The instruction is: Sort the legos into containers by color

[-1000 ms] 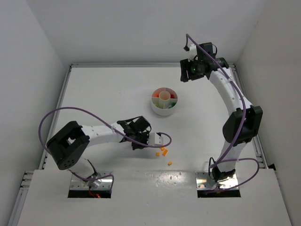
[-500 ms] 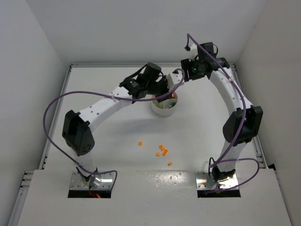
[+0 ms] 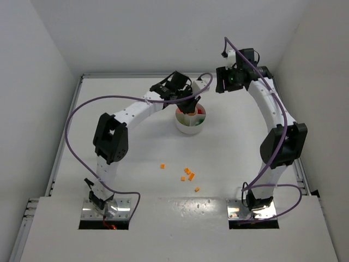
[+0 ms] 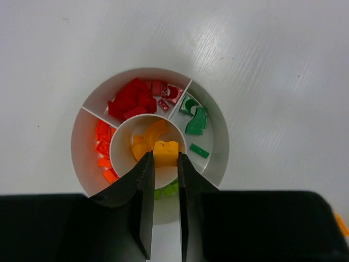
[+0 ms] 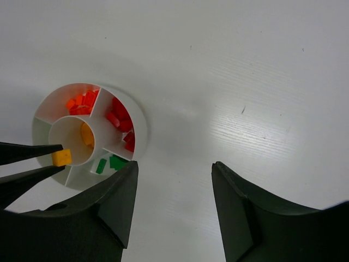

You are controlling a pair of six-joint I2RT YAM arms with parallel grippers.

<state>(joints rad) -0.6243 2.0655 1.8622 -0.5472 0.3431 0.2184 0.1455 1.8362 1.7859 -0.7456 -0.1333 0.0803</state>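
- Top view: my left gripper (image 3: pixel 189 103) hung over the far half of the round white dish (image 3: pixel 192 129). My right gripper (image 3: pixel 221 85) sat off at the dish's 2 o'clock, well apart from it. About five loose orange bricks (image 3: pixel 191 176) lay on the table (image 3: pixel 136 147) toward the dish's 6 o'clock, well apart from it, with one straggler nearer 7 o'clock. Those I judged to be the work left.
- Left wrist view: my left gripper (image 4: pixel 164 157) pinched a yellow brick (image 4: pixel 165 150) between its fingertips, directly above the central cup (image 4: pixel 143 143), where other yellow pieces already lay.
  - Around the cup, the red pile (image 4: pixel 133 100) filled the 12 o'clock wedge.
  - The dark green pieces (image 4: pixel 194 121) sat at 2 o'clock.
  - The sorted orange ones (image 4: pixel 103 153) sat at 9 o'clock.
  - A few light green bits (image 4: pixel 166 191) showed at 6 o'clock, half hidden by my fingers.
  - I saw no colours mixed, so most of the sorting looked done. This yellow brick was not yet let go.
- Right wrist view: my right gripper (image 5: pixel 174 202) was spread wide and held nothing, above bare table beside the dish (image 5: pixel 140 143). At 9 o'clock in this view the yellow brick (image 5: pixel 61 158) showed clamped between my left gripper's tips, over the cup's edge.
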